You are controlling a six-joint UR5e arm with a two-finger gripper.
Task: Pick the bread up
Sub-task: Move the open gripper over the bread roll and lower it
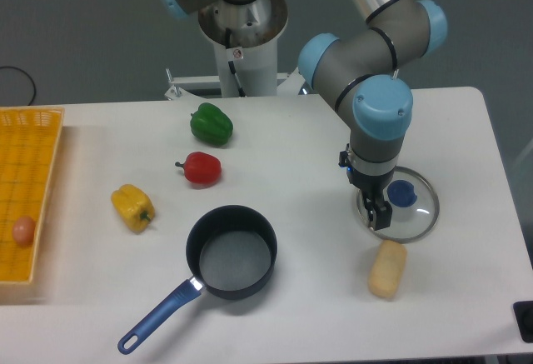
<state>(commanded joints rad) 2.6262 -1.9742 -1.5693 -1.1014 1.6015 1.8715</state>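
Observation:
The bread is a pale tan oblong roll lying on the white table at the front right, just below the glass lid. My gripper points down over the left part of the lid, a short way above and behind the bread. Its dark fingers stand wide open and hold nothing. It is not touching the bread.
A round glass lid with a blue knob lies under the gripper. A dark pot with a blue handle sits front centre. Green, red and yellow peppers lie to the left. A yellow basket at the left edge holds a pinkish egg.

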